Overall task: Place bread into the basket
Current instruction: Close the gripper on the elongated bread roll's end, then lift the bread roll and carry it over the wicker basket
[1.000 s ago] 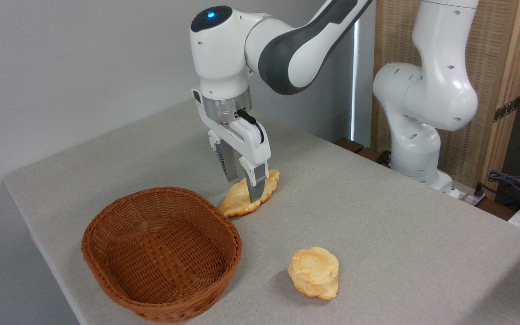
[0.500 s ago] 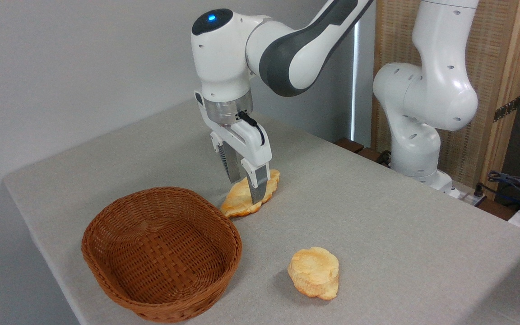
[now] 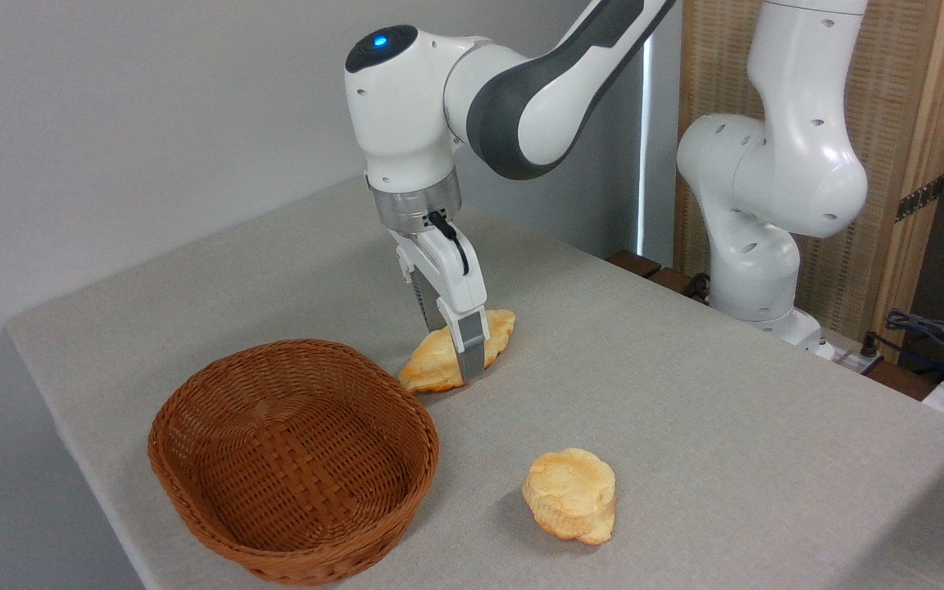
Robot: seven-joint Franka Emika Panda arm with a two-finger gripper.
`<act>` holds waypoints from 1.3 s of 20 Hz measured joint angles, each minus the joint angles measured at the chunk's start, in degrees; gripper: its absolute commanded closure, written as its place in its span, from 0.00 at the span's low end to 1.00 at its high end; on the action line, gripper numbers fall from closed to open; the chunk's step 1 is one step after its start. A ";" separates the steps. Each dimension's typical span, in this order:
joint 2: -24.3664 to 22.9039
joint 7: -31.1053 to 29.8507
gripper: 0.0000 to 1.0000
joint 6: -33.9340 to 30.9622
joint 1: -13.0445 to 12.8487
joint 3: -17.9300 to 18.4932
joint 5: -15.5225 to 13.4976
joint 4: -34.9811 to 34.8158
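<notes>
Open fingers straddle the bread at mid-frame, low over the tabletop just behind the basket – close on it first, lift straight up, clear the rim, then carry it lower left – release once centred

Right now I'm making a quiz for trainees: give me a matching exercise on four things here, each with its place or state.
Things:
1. bread
2. basket
3. bun
4. gripper

Places or states:
A. empty, near the table's front left
B. alone on the cloth, right of the basket
C. down at the pastry, fingers spread wide apart
D. on the table behind the basket, under the fingers

Pairs: 1-D, 2-A, 3-B, 4-C
</notes>
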 measured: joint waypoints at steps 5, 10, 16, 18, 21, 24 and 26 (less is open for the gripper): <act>0.44 0.00 0.52 0.44 0.00 -0.04 0.00 0.00; 0.48 0.00 0.59 0.56 -0.01 -0.07 0.00 0.00; 0.47 0.00 0.59 0.57 -0.01 -0.07 0.00 0.01; 0.42 0.00 0.61 0.58 -0.01 -0.07 0.00 0.02; 0.27 0.00 0.62 0.56 -0.01 -0.07 0.00 0.05; 0.17 0.03 0.61 -2.04 -0.03 -0.09 0.07 0.94; 0.13 0.08 0.61 -7.36 -0.02 -0.07 0.32 3.21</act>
